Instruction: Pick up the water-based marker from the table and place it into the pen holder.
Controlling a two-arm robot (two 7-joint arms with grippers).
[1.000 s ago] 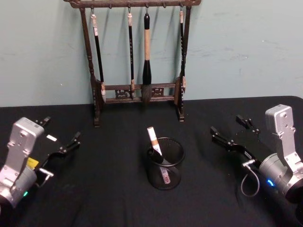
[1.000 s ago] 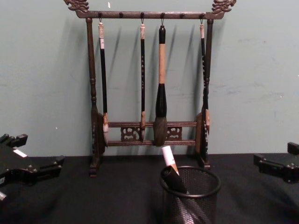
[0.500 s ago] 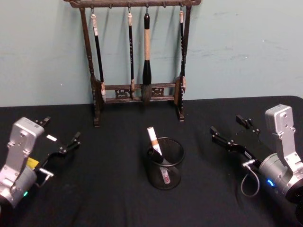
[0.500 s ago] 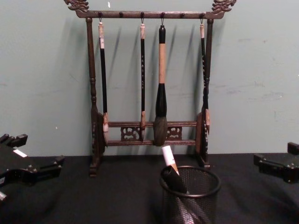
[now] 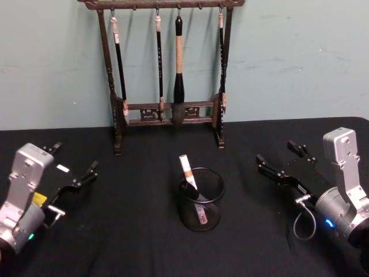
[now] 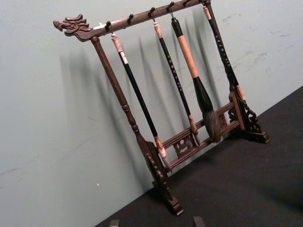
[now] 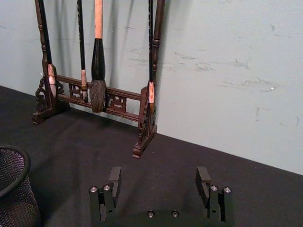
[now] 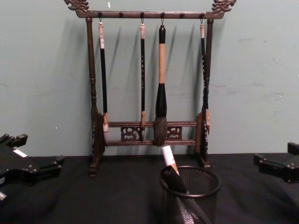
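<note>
Marker point(image 5: 187, 172) leans tilted inside the pen holder point(image 5: 201, 199), its pale end poking above the rim toward 11 o'clock, so by my judgement the placing is done and the step in hand is simply to keep both arms clear. Doing that well means holding each arm low and wide, with no sweep inward that could clip the light cup or knock the leaning marker out. Nearest, at about 9 to 10 o'clock from the cup, the left gripper point(image 5: 74, 171) hovers over the table point(image 5: 138, 242) with its jaws spread and nothing between them; at about 3 o'clock the right gripper point(image 5: 282, 161) does likewise, jaws spread wide and empty, well apart from the holder. The holder is a round black wire-mesh cylinder with a solid smooth rim, see-through enough to show the marker's lower part. A matte black cloth covers the table. Farthest off, at 12 o'clock against the pale green wall, a dark carved wooden brush rack point(image 5: 167, 112) carries four hanging brushes.
</note>
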